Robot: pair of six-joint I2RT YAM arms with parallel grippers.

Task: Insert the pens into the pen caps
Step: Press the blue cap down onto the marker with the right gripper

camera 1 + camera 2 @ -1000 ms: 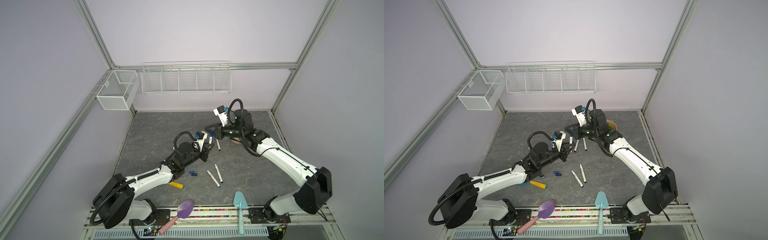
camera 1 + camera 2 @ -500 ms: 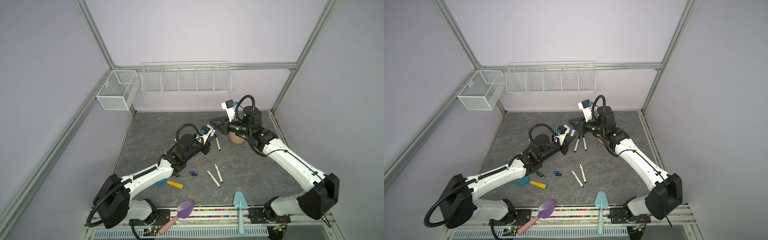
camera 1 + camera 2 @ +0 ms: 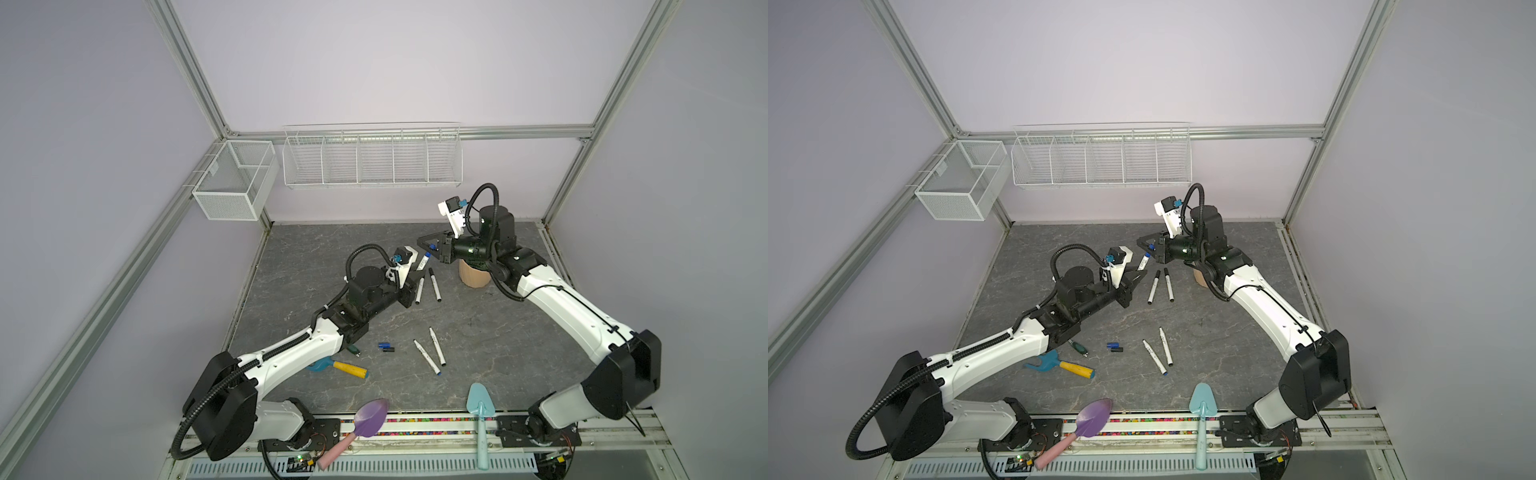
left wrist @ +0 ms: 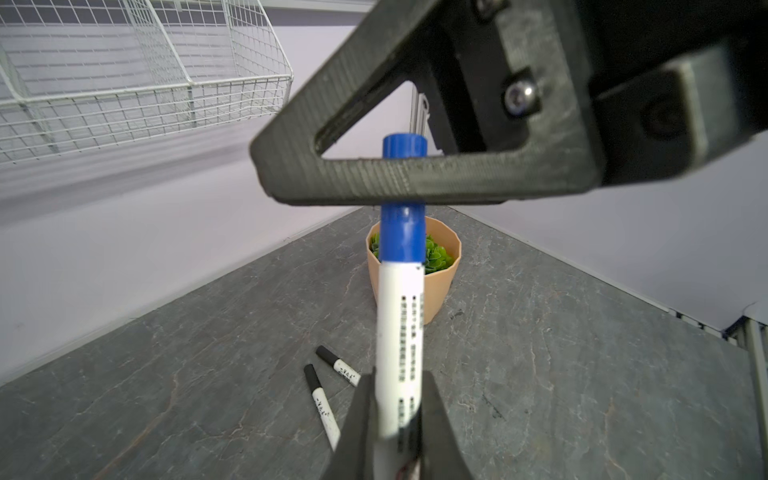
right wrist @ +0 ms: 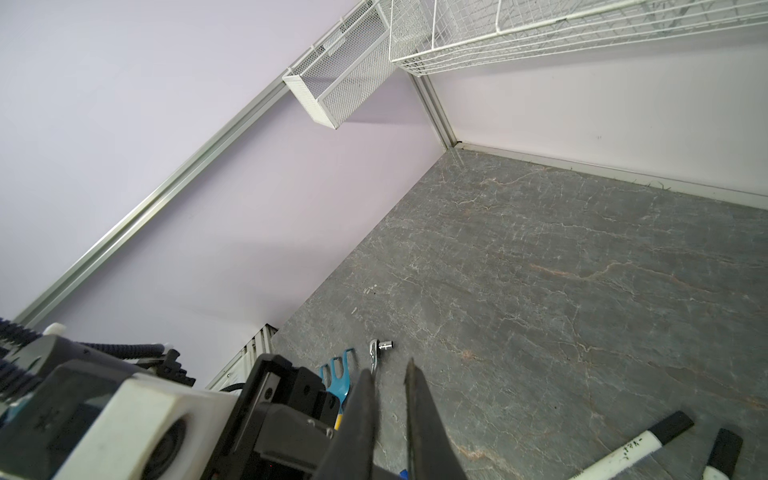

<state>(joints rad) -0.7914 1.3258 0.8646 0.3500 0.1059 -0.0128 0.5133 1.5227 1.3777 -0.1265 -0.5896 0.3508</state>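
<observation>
My left gripper (image 3: 411, 272) (image 3: 1139, 274) (image 4: 398, 378) is shut on a white pen (image 3: 423, 262) (image 4: 400, 332) that points up and back. A blue pen cap (image 3: 428, 252) (image 4: 403, 241) sits on the pen's far end. My right gripper (image 3: 420, 241) (image 3: 1138, 242) (image 5: 388, 365) is shut on that cap, partway along its fingers (image 4: 415, 178). Two black-capped pens (image 3: 419, 289) (image 3: 434, 284) lie just right of the left gripper. Two uncapped pens (image 3: 426, 357) (image 3: 437, 347) lie nearer the front. A loose blue cap (image 3: 384, 345) and a black cap (image 3: 388, 350) lie left of them.
A tan pot (image 3: 473, 276) (image 4: 440, 291) with a green plant stands under the right wrist. A green-handled wrench (image 3: 354, 350), a blue rake with yellow handle (image 3: 336, 368), a purple scoop (image 3: 368, 417) and a teal trowel (image 3: 478, 405) lie toward the front. Wire baskets (image 3: 372, 158) hang on the back wall.
My left gripper has carried the pen farther back. The right arm has swung its wrist to the right and levelled out, with its fingers staying at the pen's blue end. Both grippers stayed shut.
</observation>
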